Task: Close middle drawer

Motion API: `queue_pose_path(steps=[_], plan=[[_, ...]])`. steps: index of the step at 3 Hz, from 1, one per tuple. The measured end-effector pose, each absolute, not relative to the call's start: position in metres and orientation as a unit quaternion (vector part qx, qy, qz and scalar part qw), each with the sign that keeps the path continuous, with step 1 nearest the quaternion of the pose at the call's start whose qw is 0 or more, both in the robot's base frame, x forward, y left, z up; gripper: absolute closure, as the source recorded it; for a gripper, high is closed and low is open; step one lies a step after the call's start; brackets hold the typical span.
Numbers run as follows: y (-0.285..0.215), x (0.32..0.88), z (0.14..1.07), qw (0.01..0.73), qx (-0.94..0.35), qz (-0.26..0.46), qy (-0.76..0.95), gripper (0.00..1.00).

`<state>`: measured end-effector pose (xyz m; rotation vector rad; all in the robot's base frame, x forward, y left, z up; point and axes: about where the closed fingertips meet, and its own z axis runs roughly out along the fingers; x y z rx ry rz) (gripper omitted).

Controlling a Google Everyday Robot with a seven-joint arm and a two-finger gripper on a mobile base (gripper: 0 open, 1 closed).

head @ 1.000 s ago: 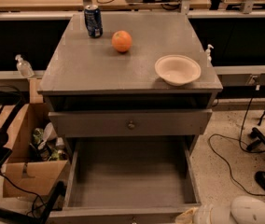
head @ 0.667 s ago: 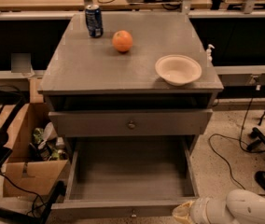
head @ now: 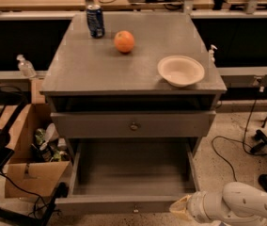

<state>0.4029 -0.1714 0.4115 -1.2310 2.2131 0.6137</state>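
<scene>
Claw (head: 181, 207) by open mid drawer (head: 124, 204) front-R corner.

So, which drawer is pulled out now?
The middle drawer: its box juts far out beneath the upper drawer, whose front sits back. The gripper is by its front corner.

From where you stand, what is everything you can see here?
cabinet: one, grey, centre
soda can: one, blue, back left of the cabinet top
orange: one, orange, cabinet top, right of the can
bowl: one, cream, front right of the cabinet top
upper drawer: one, grey, just under the top
middle drawer: one, grey, pulled far out below it
cardboard box: one, brown, floor left of the cabinet
left bottle: one, clear, ledge at left
right bottle: one, pale, beyond the cabinet's right edge
arm: one, white, bottom right
gripper: one, tan, beside the middle drawer's right front corner
</scene>
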Motion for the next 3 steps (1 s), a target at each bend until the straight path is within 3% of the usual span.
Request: queue_pose_path(steps=[3], plan=[[-0.159,0.432,0.409,0.269,-0.455,0.237,0.815,1.0]])
